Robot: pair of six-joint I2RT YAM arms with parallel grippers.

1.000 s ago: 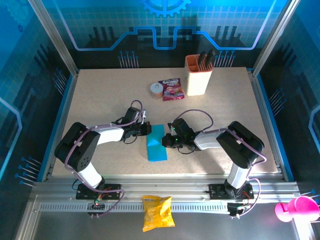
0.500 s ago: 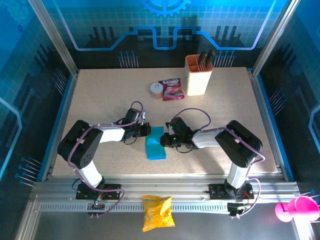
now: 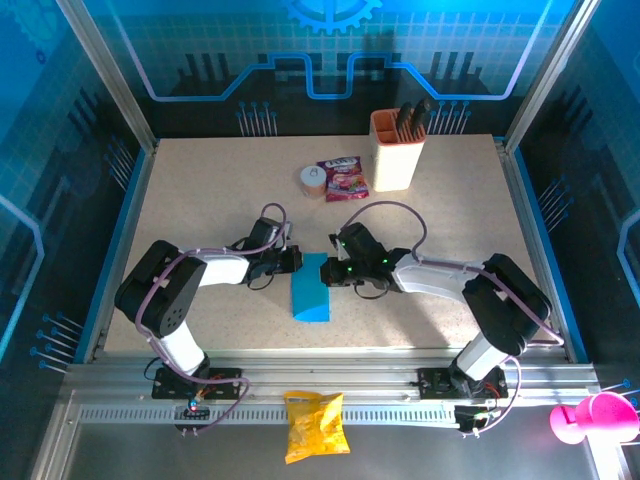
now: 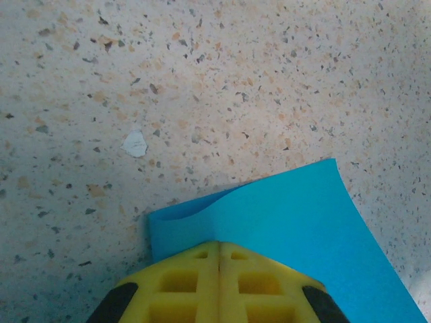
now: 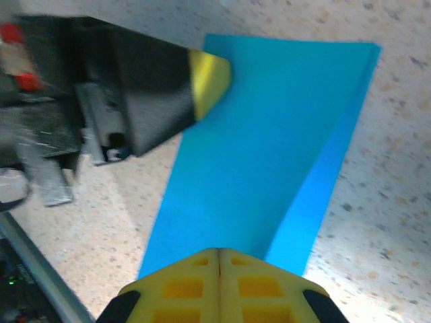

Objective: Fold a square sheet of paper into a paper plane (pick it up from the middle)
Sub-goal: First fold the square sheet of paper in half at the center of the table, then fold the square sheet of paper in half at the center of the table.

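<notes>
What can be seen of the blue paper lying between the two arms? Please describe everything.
The sheet of paper is thin, matte, plain cyan-blue, folded into a long narrow strip; a slanted fold line shows a second layer. It lies on the speckled table, running near to far. One edge by the left hand lifts in a soft curl. That hand and the right hand are both shut, the right raised above the paper; only the left touches its far end, pressing or pinching, I cannot tell.

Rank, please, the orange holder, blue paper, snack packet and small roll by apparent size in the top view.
1. orange holder
2. blue paper, only narrowly ahead of the next, so that pair is unsure
3. snack packet
4. small roll
</notes>
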